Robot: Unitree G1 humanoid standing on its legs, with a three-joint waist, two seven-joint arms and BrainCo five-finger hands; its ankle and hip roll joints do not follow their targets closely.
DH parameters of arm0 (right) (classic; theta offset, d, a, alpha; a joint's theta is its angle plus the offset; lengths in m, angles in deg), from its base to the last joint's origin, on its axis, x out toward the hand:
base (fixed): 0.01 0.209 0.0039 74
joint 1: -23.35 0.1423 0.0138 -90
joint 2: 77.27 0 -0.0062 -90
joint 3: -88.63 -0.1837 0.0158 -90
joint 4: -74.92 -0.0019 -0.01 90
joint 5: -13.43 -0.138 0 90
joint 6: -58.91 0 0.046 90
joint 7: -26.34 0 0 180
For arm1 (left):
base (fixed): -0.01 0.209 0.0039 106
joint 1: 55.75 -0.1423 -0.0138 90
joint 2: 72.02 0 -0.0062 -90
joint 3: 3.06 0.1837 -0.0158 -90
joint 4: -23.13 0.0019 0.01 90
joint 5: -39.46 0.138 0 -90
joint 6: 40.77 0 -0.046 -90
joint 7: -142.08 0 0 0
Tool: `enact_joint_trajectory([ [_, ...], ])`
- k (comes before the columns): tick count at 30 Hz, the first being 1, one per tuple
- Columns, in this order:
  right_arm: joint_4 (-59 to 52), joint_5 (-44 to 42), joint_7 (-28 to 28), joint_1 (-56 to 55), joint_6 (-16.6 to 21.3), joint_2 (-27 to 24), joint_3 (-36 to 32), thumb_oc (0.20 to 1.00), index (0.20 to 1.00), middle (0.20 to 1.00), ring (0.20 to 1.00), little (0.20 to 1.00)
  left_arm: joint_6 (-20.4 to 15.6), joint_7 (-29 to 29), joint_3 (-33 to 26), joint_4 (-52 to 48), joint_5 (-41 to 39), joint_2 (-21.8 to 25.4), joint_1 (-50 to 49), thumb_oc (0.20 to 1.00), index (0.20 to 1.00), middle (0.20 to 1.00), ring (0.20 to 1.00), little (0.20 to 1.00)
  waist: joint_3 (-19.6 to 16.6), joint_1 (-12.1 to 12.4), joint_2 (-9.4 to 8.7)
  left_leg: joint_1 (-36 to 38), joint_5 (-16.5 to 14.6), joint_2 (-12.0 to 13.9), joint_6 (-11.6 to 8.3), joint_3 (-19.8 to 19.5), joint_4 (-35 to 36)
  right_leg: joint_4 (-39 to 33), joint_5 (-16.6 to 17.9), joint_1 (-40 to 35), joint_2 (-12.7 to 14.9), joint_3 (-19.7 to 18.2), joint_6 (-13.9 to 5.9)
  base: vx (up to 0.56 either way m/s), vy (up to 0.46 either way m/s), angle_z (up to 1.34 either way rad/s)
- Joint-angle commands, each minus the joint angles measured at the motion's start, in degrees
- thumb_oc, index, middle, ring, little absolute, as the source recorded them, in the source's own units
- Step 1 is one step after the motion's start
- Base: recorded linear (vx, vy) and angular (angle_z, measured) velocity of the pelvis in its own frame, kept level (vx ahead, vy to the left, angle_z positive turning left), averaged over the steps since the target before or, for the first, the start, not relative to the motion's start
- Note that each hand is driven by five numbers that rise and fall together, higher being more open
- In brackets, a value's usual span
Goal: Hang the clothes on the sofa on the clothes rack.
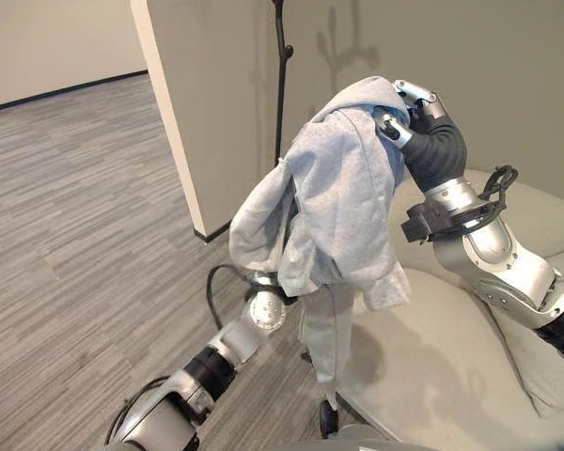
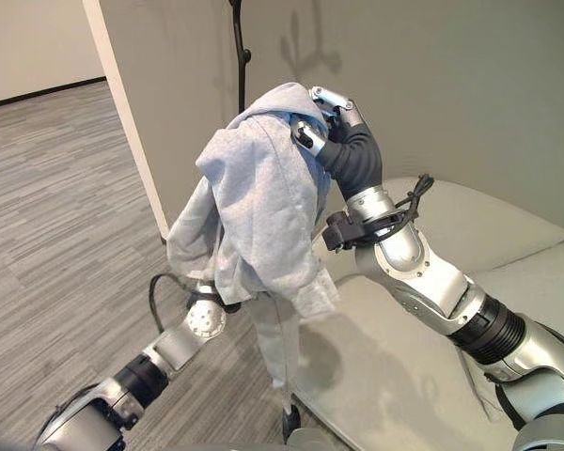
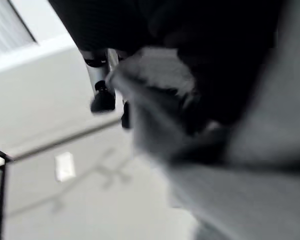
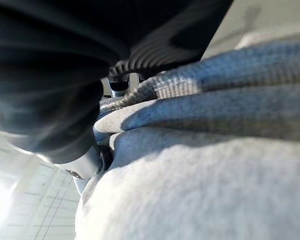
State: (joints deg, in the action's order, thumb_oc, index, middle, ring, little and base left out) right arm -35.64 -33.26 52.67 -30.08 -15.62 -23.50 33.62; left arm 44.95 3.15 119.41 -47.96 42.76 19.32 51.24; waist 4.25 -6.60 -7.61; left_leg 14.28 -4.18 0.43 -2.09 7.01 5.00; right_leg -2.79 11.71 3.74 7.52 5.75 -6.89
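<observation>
Sofa at the right, beige; black clothes rack upright by the wall; grey sweatshirt held aloft, hanging below the right hand, whose fingers pinch its top; left hand's fingers hidden under the hem, closing.

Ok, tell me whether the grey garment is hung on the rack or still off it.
Off it. The grey garment dangles bunched from the right hand, short of the black rack behind.

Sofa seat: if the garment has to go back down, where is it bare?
The sofa seat is bare right of the hanging grey garment, below the right hand. Crowded: the garment's lower edge, where the left hand reaches under, and the rack pole behind.
</observation>
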Motion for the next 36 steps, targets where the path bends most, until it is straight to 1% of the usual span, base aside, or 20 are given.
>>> enact_joint_trajectory([
  [1, -1.12, 4.08, 1.82, -0.62, 2.79, 0.34, -6.53, 0.2, 0.2, 0.2, 0.2, 0.2, -2.93, 3.38, -3.09, -6.39, 0.53, 2.57, -2.72, 0.2, 0.2, 0.2, 0.2, 0.2, -0.01, 4.81, -1.39, 1.42, -4.12, -2.42, 1.7, 0.03, 0.0, -0.54, 13.88, 4.44, 7.27, -1.58, -8.11, -0.05, 0.077, 0.0],
  [6, -2.53, 9.62, 0.31, -7.08, 1.75, 2.03, -9.5, 0.2, 0.2, 0.2, 0.2, 0.2, -3.1, 5.2, -8.93, -10.16, 4.2, 7.04, -7.03, 0.2, 0.2, 0.2, 0.2, 0.2, 1.6, 6.14, -1.32, 0.27, -2.9, -3.41, 2.42, 0.06, 0.0, 0.83, 18.0, 5.43, 9.74, 0.58, -8.11, -0.12, 0.072, 0.08],
  [7, -3.0, 10.9, 0.19, -8.12, 1.57, 2.21, -10.18, 0.2, 0.2, 0.2, 0.2, 0.2, -3.04, 5.32, -10.26, -11.34, 5.33, 8.16, -7.74, 0.2, 0.2, 0.2, 0.2, 0.2, 2.06, 6.25, -0.99, -0.21, -2.45, -3.44, 2.79, -0.14, 0.0, 2.38, 16.41, 5.7, 9.97, 1.12, -8.11, -0.19, 0.155, 0.17],
  [9, -4.4, 13.7, -0.43, -10.55, 1.22, 2.46, -11.26, 0.2, 0.2, 0.2, 0.2, 0.2, -2.81, 5.86, -12.55, -12.58, 7.89, 9.78, -9.29, 0.2, 0.2, 0.2, 0.2, 0.2, 2.88, 6.17, 0.55, -1.66, -1.18, -3.48, 3.74, -0.39, 0.0, 8.67, 9.45, 5.66, 9.05, 1.17, -7.37, -0.23, 0.227, 0.27],
  [13, -6.62, 17.23, -3.26, -13.25, 0.67, 0.62, -11.81, 0.2, 0.2, 0.2, 0.2, 0.2, -3.89, 4.53, -16.93, -15.19, 8.7, 11.15, -13.93, 0.2, 0.2, 0.2, 0.2, 0.2, 2.08, 7.11, 2.25, -6.46, 2.71, -3.33, 4.58, -1.05, 0.0, 21.18, -2.41, 4.05, 3.04, 2.44, -3.93, -0.19, 0.144, 0.15],
  [14, -6.66, 17.23, -3.27, -13.31, 0.65, 0.62, -11.86, 0.2, 0.2, 0.2, 0.2, 0.2, -3.86, 4.51, -16.94, -15.25, 8.7, 11.17, -13.96, 0.2, 0.2, 0.2, 0.2, 0.2, 1.94, 7.08, 2.2, -6.67, 2.86, -3.36, 4.57, -1.07, 0.0, 21.12, -2.29, 4.22, 3.08, 2.46, -3.88, -0.16, 0.083, 0.09],
  [15, -7.27, 17.66, -4.95, -14.75, 1.13, -0.41, -12.71, 0.2, 0.2, 0.2, 0.2, 0.2, -4.6, 3.53, -18.29, -16.05, 9.21, 11.41, -15.82, 0.2, 0.2, 0.2, 0.2, 0.2, 1.12, 7.65, 2.64, -8.83, 4.51, -3.43, 4.67, -1.21, 0.0, 26.11, -6.6, 3.34, -0.86, 3.24, -2.69, -0.14, 0.039, 0.19],
  [16, -6.99, 18.06, -5.24, -14.79, 1.43, -0.43, -12.75, 0.2, 0.2, 0.2, 0.2, 0.2, -4.68, 3.28, -19.3, -16.44, 9.46, 11.72, -16.93, 0.2, 0.2, 0.2, 0.2, 0.2, 0.67, 8.24, 2.25, -9.76, 4.9, -3.76, 4.47, -0.93, 0.0, 26.17, -8.56, 2.18, -1.81, 3.94, -2.31, -0.16, 0.021, 0.23],
  [18, -6.84, 19.19, -4.85, -14.65, 1.18, 0.99, -12.72, 0.2, 0.2, 0.2, 0.2, 0.2, -4.61, 2.69, -21.97, -18.01, 10.65, 12.54, -19.12, 0.2, 0.2, 0.2, 0.2, 0.2, -0.45, 10.0, 1.07, -11.02, 5.05, -4.82, 4.04, -0.57, 0.0, 19.47, -12.74, -2.55, -2.51, 5.89, -0.7, -0.05, -0.079, 0.06],
  [19, -7.24, 19.98, -4.87, -15.37, 1.13, 2.21, -12.61, 0.2, 0.2, 0.2, 0.2, 0.2, -4.62, 1.72, -24.01, -18.7, 11.09, 12.54, -21.53, 0.2, 0.2, 0.2, 0.2, 0.2, -1.35, 10.72, 0.22, -11.38, 4.67, -5.29, 3.73, -0.52, 0.0, 14.84, -13.1, -4.45, -2.83, 5.72, -0.65, -0.02, -0.12, -0.07],
  [21, -8.19, 23.6, -5.05, -16.79, 0.87, 5.27, -13.73, 0.2, 0.2, 0.2, 0.2, 0.2, -6.58, 0.65, -27.16, -19.28, 8.75, 11.38, -24.27, 0.2, 0.2, 0.2, 0.2, 0.2, -0.54, 11.22, 0.79, -12.88, 5.3, -4.91, 3.02, -0.71, -1.03, 7.29, -10.83, -4.77, -4.32, 1.61, -0.76, -0.06, -0.103, -0.08],
  [25, -8.66, 26.82, -3.95, -19.28, 0.95, 5.86, -16.24, 0.2, 0.2, 0.2, 0.2, 0.2, -8.0, -0.25, -26.51, -20.19, 9.88, 11.48, -24.48, 0.2, 0.2, 0.2, 0.2, 0.2, 0.38, 11.31, 0.56, -17.16, 4.34, -4.9, 1.52, -0.38, -7.73, 3.39, -9.36, -6.2, -3.2, 2.61, -0.46, -0.1, 0.027, -0.05],
  [26, -8.71, 30.69, -2.3, -21.21, -0.1, 6.53, -17.86, 0.2, 0.2, 0.2, 0.2, 0.2, -8.97, -0.55, -26.25, -19.96, 8.92, 10.61, -23.49, 0.2, 0.2, 0.2, 0.2, 0.2, 1.27, 10.86, 0.34, -20.45, 4.29, -2.43, -0.47, 1.38, -11.25, 0.84, -8.46, -6.9, -1.55, 3.86, -0.98, -0.13, 0.077, 0.33],
  [27, -8.84, 30.85, -2.21, -21.36, -0.18, 6.56, -17.97, 0.2, 0.2, 0.2, 0.2, 0.2, -9.01, -0.55, -26.16, -19.89, 8.89, 10.67, -23.4, 0.2, 0.2, 0.2, 0.2, 0.2, 1.21, 10.82, 0.36, -20.82, 3.99, -2.33, -0.56, 1.26, -11.85, 0.6, -8.35, -6.97, -1.65, 4.0, -0.94, -0.2, 0.179, 0.57],
  [28, -9.27, 33.41, -1.21, -23.52, -0.94, 8.27, -18.54, 0.2, 0.2, 0.2, 0.2, 0.2, -9.5, -1.3, -26.05, -19.69, 7.18, 9.27, -23.66, 0.2, 0.2, 0.2, 0.2, 0.2, 1.19, 10.09, 0.52, -20.83, 4.03, 1.61, -0.56, 3.8, -12.21, -0.21, -7.99, -6.69, -0.57, 4.68, -1.44, -0.08, 0.165, 0.57],
  [30, -9.78, 34.43, -0.47, -25.36, -0.63, 10.08, -18.79, 0.2, 0.2, 0.2, 0.2, 0.2, -9.5, -0.38, -25.8, -19.15, 6.22, 8.22, -23.08, 0.2, 0.2, 0.2, 0.2, 0.2, 0.53, 10.0, 0.47, -20.14, 5.81, 5.53, -1.15, 2.53, -10.45, -0.17, -7.79, -6.09, 1.08, 4.44, -2.26, -0.02, 0.264, 0.4],
  [32, -10.28, 34.91, 0.28, -26.85, -1.05, 10.98, -19.01, 0.2, 0.2, 0.2, 0.2, 0.2, -9.3, -0.26, -24.6, -18.36, 5.75, 7.66, -21.67, 0.2, 0.2, 0.2, 0.2, 0.2, -0.08, 9.62, 0.87, -19.57, 9.96, 10.72, -2.6, -0.05, -6.51, 0.06, -8.58, -5.63, 2.45, 4.08, -2.82, 0.05, 0.239, 0.12],
  [33, -10.3, 34.91, 0.28, -26.88, -1.06, 10.97, -19.03, 0.2, 0.2, 0.2, 0.2, 0.2, -9.31, -0.25, -24.58, -18.34, 5.76, 7.66, -21.66, 0.2, 0.2, 0.2, 0.2, 0.2, -0.08, 9.61, 0.9, -19.5, 10.06, 10.74, -2.63, -0.07, -6.36, 0.08, -8.6, -5.64, 2.41, 4.11, -2.8, 0.08, 0.376, 0.06],
  [34, -10.0, 36.08, 1.9, -27.04, -0.97, 11.85, -18.58, 0.2, 0.2, 0.2, 0.2, 0.2, -9.24, -0.61, -22.44, -17.58, 6.05, 7.28, -19.72, 0.2, 0.2, 0.2, 0.2, 0.2, 0.17, 9.4, 1.1, -20.19, 15.41, 17.07, -4.86, -1.88, -2.55, 0.41, -9.25, -5.19, 4.61, 3.02, -3.78, 0.09, 0.431, 0.04],
  [36, -9.23, 36.46, 3.68, -27.49, -1.18, 13.19, -18.57, 0.2, 0.2, 0.2, 0.2, 0.2, -9.66, -0.22, -20.27, -16.41, 5.92, 6.81, -17.17, 0.2, 0.2, 0.2, 0.2, 0.2, 0.88, 9.03, 1.84, -21.37, 18.98, 21.69, -7.04, -4.25, -0.2, 1.28, -10.69, -5.47, 6.2, 2.41, -4.94, 0.1, 0.44, 0.03],
])
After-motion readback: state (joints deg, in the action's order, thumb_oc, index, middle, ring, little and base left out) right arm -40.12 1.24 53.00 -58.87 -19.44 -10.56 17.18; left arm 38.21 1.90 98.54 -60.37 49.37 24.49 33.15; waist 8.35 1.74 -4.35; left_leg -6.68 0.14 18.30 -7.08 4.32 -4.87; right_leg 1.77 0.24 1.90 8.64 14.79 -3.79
